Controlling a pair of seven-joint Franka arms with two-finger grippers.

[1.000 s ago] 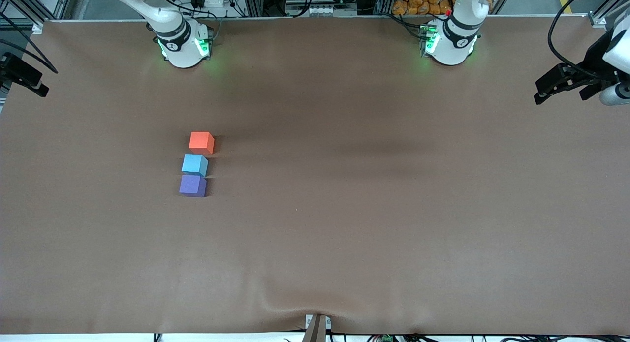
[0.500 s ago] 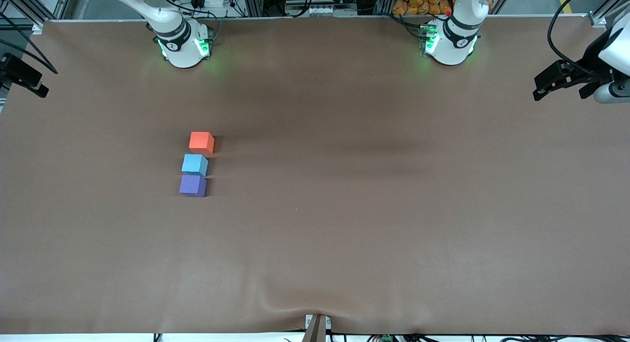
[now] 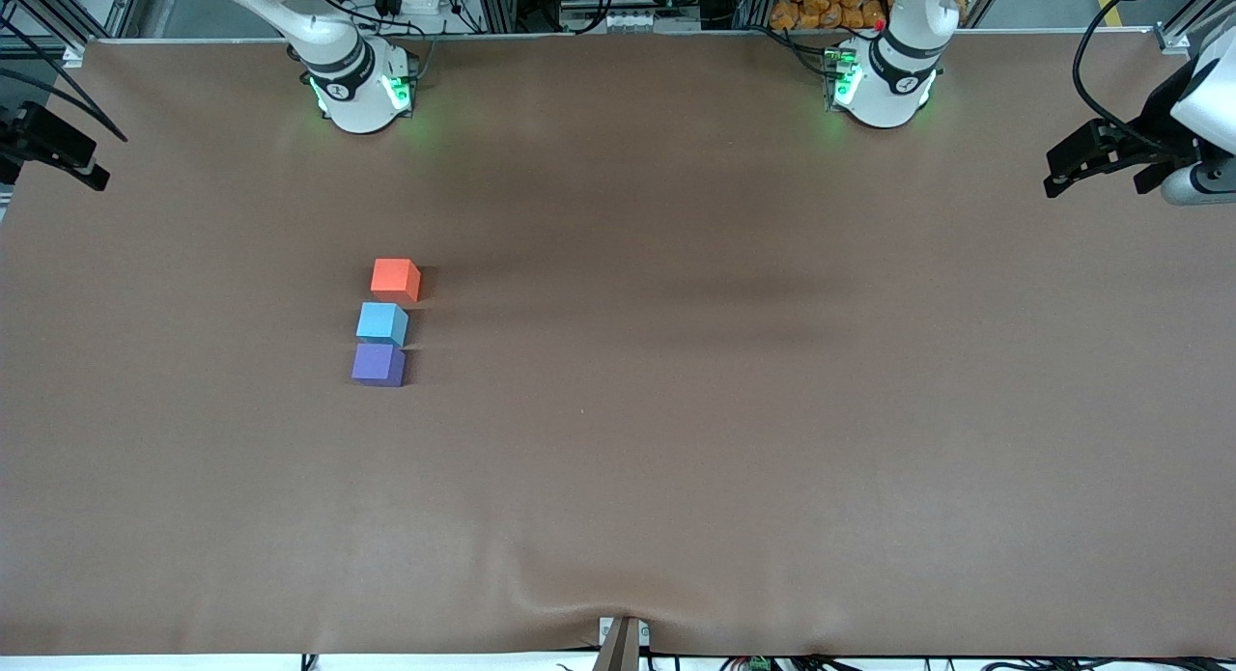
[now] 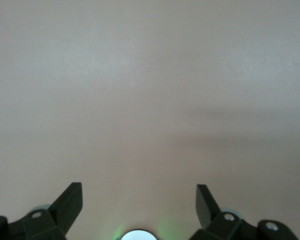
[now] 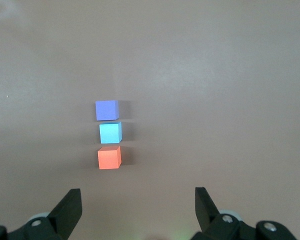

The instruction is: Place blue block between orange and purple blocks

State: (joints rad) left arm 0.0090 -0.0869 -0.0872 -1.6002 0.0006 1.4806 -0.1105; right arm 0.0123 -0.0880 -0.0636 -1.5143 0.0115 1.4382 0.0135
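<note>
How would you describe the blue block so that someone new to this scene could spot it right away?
On the brown table, toward the right arm's end, three small cubes sit in a short row. The blue block is the middle one, between the orange block and the purple block. It is the only light sky-blue cube.

In the front view the black two-finger right gripper (image 3: 58,154) sits at the nine o'clock edge of the frame, its body and arm cut off there. The black two-finger left gripper (image 3: 1091,159) sits at the three o'clock edge, with its white wrist running out of the frame. Both white arms are cut off at twelve o'clock just above their bases. In each wrist view only the finger ends show, cut off at six o'clock. Whether the small light sky-blue matte cube (image 3: 382,322) touches the dark violet-purple matte cube (image 3: 379,364) cannot be told.
</note>
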